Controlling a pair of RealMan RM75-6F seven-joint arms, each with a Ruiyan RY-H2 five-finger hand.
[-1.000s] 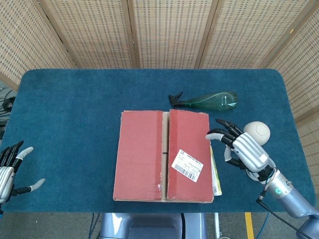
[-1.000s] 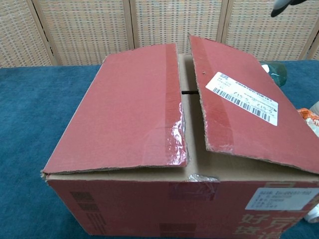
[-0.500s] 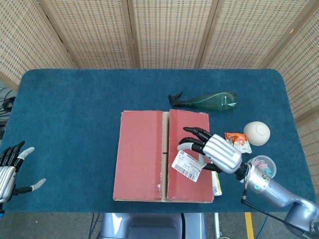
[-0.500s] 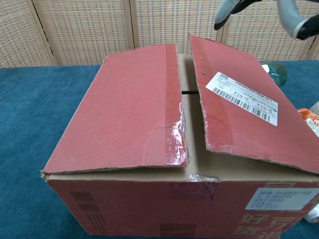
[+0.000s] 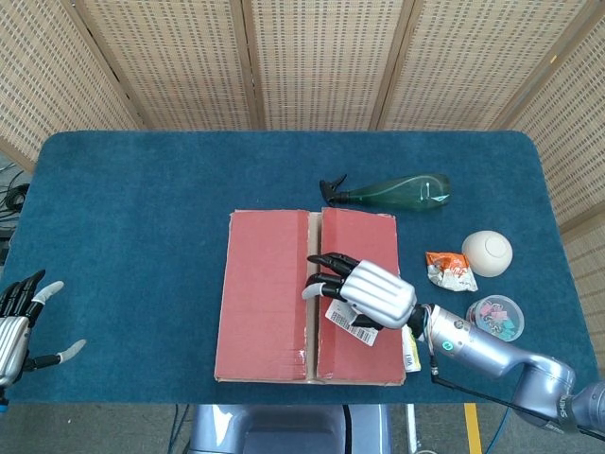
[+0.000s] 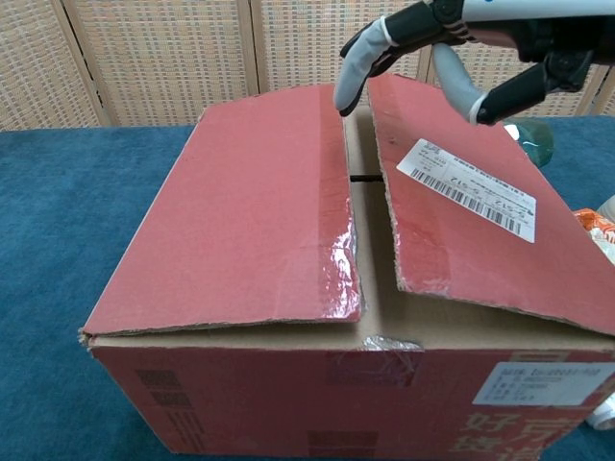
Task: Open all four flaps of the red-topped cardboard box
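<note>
The cardboard box (image 5: 269, 303) with two red top flaps stands in the middle of the table near the front edge. Its left flap (image 6: 250, 211) and right flap (image 6: 461, 202) both lie nearly flat, with a narrow gap between them. A white barcode label (image 6: 466, 187) is stuck on the right flap. My right hand (image 5: 364, 291) hovers over the right flap's inner edge, fingers spread and pointing toward the gap; in the chest view the right hand (image 6: 452, 43) is above the box with nothing in it. My left hand (image 5: 17, 326) hovers open at the table's left front corner.
A green spray bottle (image 5: 392, 192) lies behind the box. To the right are a cream ball (image 5: 487, 253), a crumpled snack packet (image 5: 446, 270) and a tub of coloured clips (image 5: 498, 316). A flat packet (image 5: 408, 345) lies against the box's right side.
My right hand has swept leftward from the table beside the box to above the right flap, reaching the central gap. The flaps and left hand have not moved.
</note>
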